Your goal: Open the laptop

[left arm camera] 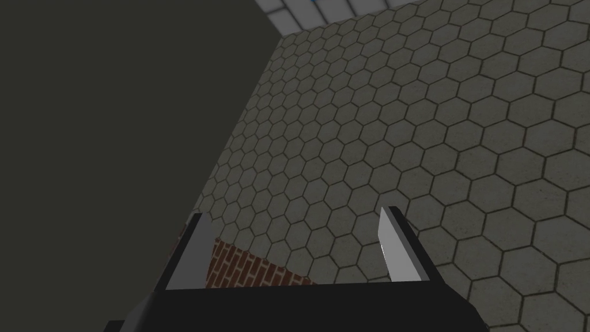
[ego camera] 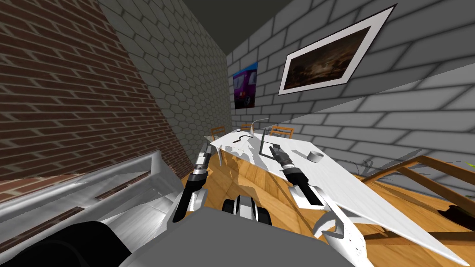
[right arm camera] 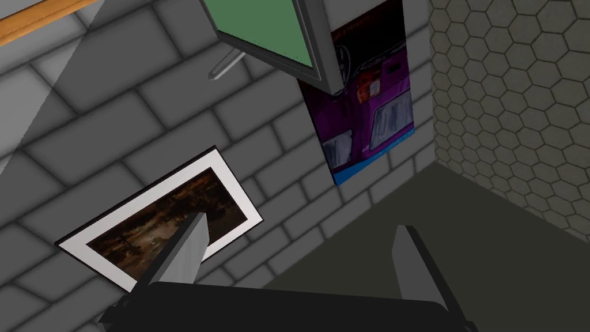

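Dim, flat light; white table (ego camera: 352, 185) glares; edges splay.

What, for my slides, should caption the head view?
Open right gripper beside the opened laptop on a white table.

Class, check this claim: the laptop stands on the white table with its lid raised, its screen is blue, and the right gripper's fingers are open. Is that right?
Not quite. The laptop has a green screen, not a blue one; the right wrist view shows it. The rest holds: the lid is raised, it stands on the white table, and the right gripper is open.
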